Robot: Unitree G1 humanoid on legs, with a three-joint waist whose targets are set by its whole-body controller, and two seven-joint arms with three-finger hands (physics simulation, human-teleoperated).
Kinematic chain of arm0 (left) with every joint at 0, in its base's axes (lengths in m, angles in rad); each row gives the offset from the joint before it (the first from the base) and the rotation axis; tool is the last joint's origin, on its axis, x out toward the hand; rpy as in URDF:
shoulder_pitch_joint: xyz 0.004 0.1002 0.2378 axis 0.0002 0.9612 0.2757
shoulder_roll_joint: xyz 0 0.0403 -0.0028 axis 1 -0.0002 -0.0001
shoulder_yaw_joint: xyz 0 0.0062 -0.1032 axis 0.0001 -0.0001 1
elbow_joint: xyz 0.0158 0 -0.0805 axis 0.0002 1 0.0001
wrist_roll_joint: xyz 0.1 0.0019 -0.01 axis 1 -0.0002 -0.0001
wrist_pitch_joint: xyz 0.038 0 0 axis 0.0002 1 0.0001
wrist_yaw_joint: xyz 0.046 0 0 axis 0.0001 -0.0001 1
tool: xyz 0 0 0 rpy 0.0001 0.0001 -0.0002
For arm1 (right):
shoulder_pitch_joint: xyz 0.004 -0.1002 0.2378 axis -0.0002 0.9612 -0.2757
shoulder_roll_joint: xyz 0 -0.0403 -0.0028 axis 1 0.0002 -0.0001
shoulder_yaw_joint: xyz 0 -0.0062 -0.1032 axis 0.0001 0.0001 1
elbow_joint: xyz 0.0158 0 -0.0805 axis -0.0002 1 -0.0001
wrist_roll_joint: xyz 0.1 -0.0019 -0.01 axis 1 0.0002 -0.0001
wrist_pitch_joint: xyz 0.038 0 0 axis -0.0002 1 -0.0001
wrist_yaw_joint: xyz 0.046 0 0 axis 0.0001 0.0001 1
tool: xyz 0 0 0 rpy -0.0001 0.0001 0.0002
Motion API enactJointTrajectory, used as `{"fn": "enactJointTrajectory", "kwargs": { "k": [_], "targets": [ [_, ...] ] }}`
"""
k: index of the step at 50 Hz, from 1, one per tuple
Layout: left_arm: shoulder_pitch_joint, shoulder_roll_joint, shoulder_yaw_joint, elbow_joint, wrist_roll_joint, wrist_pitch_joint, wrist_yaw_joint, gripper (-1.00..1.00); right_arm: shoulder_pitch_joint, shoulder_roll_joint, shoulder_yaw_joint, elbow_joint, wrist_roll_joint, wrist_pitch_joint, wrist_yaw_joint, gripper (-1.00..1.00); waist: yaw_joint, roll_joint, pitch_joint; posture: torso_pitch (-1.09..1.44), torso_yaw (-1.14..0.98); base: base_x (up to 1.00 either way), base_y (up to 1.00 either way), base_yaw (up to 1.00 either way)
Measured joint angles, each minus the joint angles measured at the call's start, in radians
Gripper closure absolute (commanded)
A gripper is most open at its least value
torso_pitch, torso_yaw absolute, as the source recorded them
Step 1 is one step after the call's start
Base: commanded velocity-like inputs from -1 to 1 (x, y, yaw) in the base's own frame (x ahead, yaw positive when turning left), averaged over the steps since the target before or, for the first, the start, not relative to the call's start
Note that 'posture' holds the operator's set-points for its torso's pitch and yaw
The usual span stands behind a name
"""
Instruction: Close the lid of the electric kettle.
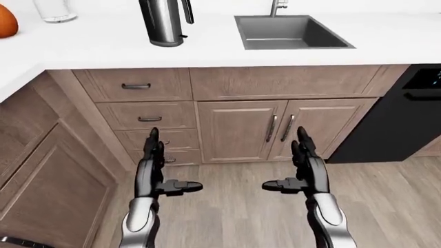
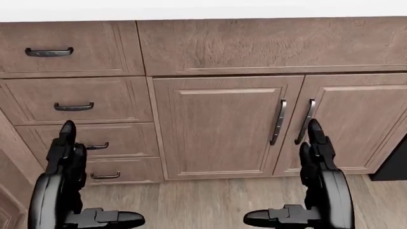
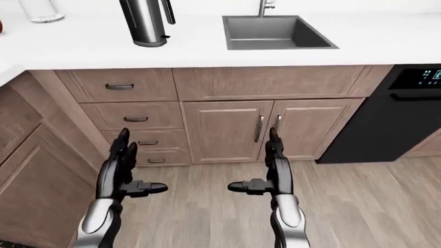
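Both hands, left (image 1: 153, 155) and right (image 1: 303, 155), spread and empty, held low before the cabinets since I stand short of the counter (image 1: 103, 44); kettle (image 1: 163, 21) up there, left of the sink (image 1: 289, 32), lid out of frame.

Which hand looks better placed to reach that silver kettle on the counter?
Probably the left hand. The kettle stands almost straight above it in the left-eye view, left of the sink, while the right hand sits below the sink. Both hands are open and low.
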Motion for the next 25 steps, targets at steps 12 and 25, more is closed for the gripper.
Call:
{"fn": "enactJointTrajectory", "kwargs": {
  "k": [12,25],
  "targets": [
    [-0.045,0.056,0.213,-0.405,-0.114,0.338,0.006,-1.0,0.012,-0.044,-0.159,-0.302,0.085,0.209,0.014,-1.0,0.001,0.004,0.005,0.0,0.0,0.0,0.0,0.0],
    [-0.245,0.371,0.732,-0.737,-0.654,0.786,0.243,-1.0,-0.119,-0.206,-0.568,-0.8,0.34,0.683,-0.013,-1.0,0.0,0.007,0.02,0.0,0.0,0.0,0.0,0.0]
  ]
}}
